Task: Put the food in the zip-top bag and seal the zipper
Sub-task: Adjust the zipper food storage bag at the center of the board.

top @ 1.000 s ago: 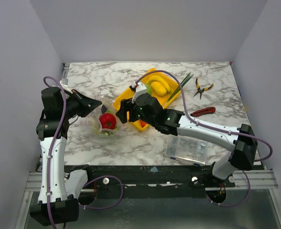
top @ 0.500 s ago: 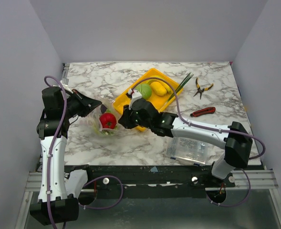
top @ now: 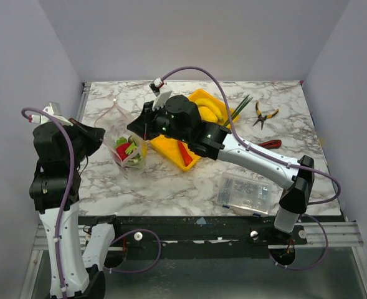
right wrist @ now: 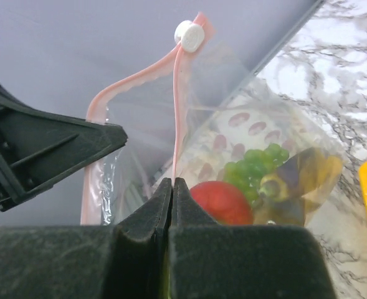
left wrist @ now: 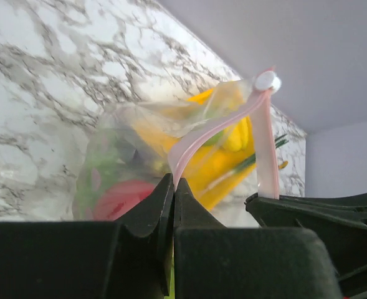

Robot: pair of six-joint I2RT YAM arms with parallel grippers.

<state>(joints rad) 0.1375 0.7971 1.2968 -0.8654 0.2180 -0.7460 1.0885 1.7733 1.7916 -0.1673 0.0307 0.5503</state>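
Note:
The zip-top bag (top: 128, 151) hangs upright between both grippers, holding a red tomato (right wrist: 224, 202) and green leafy pieces (right wrist: 258, 163). My left gripper (left wrist: 172, 182) is shut on one side of the pink zipper (left wrist: 199, 140). My right gripper (right wrist: 172, 182) is shut on the other side of the zipper (right wrist: 178, 106), below its white slider (right wrist: 189, 34). The bag's mouth gapes between the two strips. In the top view the left gripper (top: 101, 132) and right gripper (top: 134, 128) flank the bag. Yellow bananas (top: 211, 109) and a red pepper (top: 183, 152) lie in the yellow tray (top: 161, 144).
Green leek stalks (top: 239, 109) lean on the tray's far right edge. Yellow-handled pliers (top: 264, 114) and a red utility knife (top: 267, 144) lie at the right. A rigid clear box (top: 244, 192) of small parts sits near the front right edge.
My right gripper moved up and left at the bag's mouth and shut on the zipper strip. The left arm pulled back and left, and the bag now stands taller.

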